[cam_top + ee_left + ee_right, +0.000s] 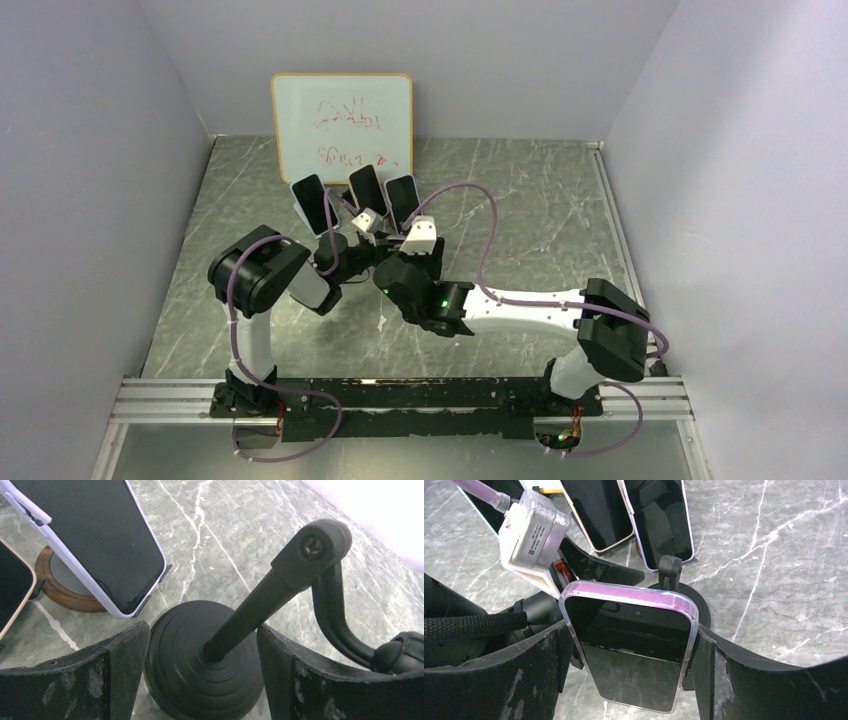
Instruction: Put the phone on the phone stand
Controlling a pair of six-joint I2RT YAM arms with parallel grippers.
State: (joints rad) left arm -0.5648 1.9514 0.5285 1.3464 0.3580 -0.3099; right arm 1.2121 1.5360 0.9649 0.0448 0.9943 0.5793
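Phone (pixel 629 645), right wrist view: in a pink-rimmed clear case, screen facing the camera, carried off the table just in front of the stand's hinge.
Right pincer: right gripper (pixel 631 655) is clamped on the phone's two long edges. This grip probably leaves the back free to settle onto the cradle.
Target, right wrist view: black phone stand (pixel 670 570) is directly behind the phone, its hinged head showing above the case's top edge.
Stand, left wrist view: it sits upright on the marble, its stem slanting up to a hinge. Nothing rests on it.
Left pincer: left gripper (pixel 200 635) is wide open around the round base, fingers (pixel 105 680) at both sides. I judge this guards the base against tipping as the load arrives.
Neighbour, left wrist view: lavender-cased phone (pixel 100 540) leans on a wooden-based stand (pixel 55 587) just beside the black one.
Arms, top view: left arm (pixel 265 270) has its elbow raised, and right arm (pixel 530 305) reaches diagonally leftward. Their wrists meet mid-table (pixel 520 200), near three parked phones (pixel 367 187) in front of a whiteboard (pixel 342 125).
Phone, top view: hidden under the right wrist.
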